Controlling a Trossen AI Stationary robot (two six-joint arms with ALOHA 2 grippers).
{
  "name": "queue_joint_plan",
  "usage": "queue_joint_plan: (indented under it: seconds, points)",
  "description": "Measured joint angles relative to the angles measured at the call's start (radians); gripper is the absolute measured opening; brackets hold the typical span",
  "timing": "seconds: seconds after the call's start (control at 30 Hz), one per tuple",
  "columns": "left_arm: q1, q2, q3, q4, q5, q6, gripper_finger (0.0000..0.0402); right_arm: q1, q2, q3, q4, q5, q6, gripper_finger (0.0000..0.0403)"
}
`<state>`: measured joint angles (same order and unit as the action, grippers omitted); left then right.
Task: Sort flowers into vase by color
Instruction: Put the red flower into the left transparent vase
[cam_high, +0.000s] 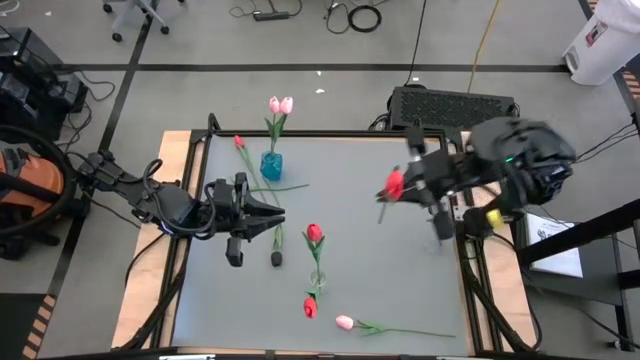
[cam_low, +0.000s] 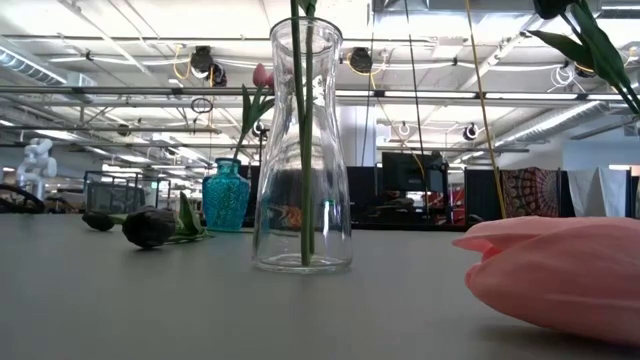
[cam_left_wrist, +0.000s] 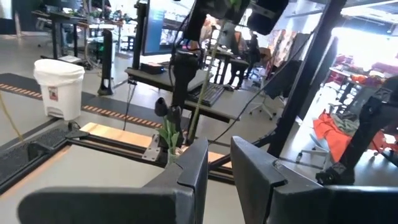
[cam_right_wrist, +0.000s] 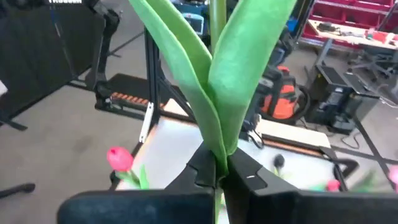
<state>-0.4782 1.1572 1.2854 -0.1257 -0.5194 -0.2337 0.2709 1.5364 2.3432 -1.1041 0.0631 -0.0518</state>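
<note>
Pink tulip (cam_low: 560, 272) lying nearest, soft petals, on grey table (cam_high: 400, 290), clear glass vase (cam_low: 302, 150) holding two red tulips (cam_high: 314, 234), right gripper (cam_right_wrist: 217, 171) raised over table's right side, clamped on leafy green stem of red flower (cam_high: 394, 184), left gripper (cam_high: 277, 220) extended level mid-table, fingers slightly apart, empty, teal textured vase (cam_high: 271, 165) with pink tulips (cam_high: 281, 105), no legible writing
</note>
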Motion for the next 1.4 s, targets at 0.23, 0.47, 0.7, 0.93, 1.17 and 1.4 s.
queue_joint_plan:
  seconds: [0.23, 0.47, 0.7, 0.93, 1.17, 1.4]
  points:
    - [0.000, 0.000, 0.000, 0.000, -0.040, 0.000, 0.0076, -0.003, -0.143, -0.002, -0.086, 0.050, -0.035, 0.0000]
    - [0.002, 0.000, 0.000, 0.002, -0.094, 0.001, 0.0076, -0.003, -0.376, -0.308, 0.101, 0.069, -0.029, 0.0000]
    - [0.001, 0.000, 0.000, 0.004, -0.144, -0.024, 0.0076, -0.003, -0.589, -0.899, 0.777, -0.030, -0.012, 0.0000]
    - [0.001, 0.000, 0.000, 0.004, -0.179, -0.024, 0.0076, -0.003, -0.573, -1.206, 1.155, -0.043, 0.101, 0.0000]
    - [0.008, 0.000, 0.000, 0.002, -0.182, -0.047, 0.0076, -0.003, -0.461, -1.233, 1.262, -0.043, 0.138, 0.0000]
    - [0.007, 0.001, 0.000, -0.019, -0.182, -0.050, 0.0076, 0.009, -0.358, -1.192, 1.251, -0.096, 0.164, 0.0000]
